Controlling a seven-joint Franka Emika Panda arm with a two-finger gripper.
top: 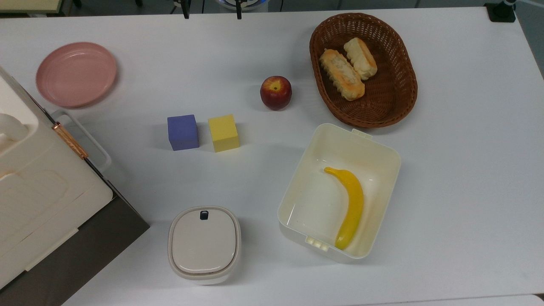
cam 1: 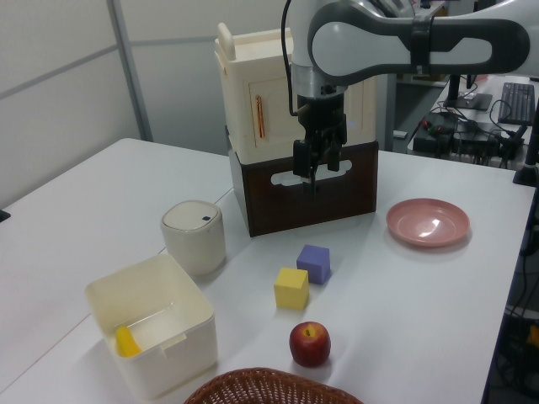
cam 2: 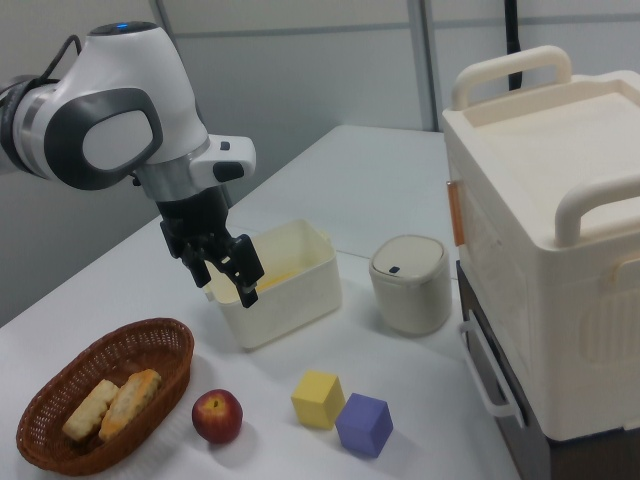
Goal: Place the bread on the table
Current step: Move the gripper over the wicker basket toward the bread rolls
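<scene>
Bread (top: 360, 58) is lying in the basket (top: 395, 102) beside a longer loaf (top: 341, 74), well apart from the fingers (cam 2: 229, 270), which are hanging parted and empty above the desk (top: 467, 170), probably poised for the reach that would lift it out.

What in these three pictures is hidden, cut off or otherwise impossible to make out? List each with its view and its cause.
- Basket, left view: cut off by the bottom edge, so its inside is unseen.
- Banana, left view: mostly hidden behind the tub wall.
- Tub's inside, right view: blocked by its wall and the gripper.
- Case, top view: cut off by the left edge.
</scene>
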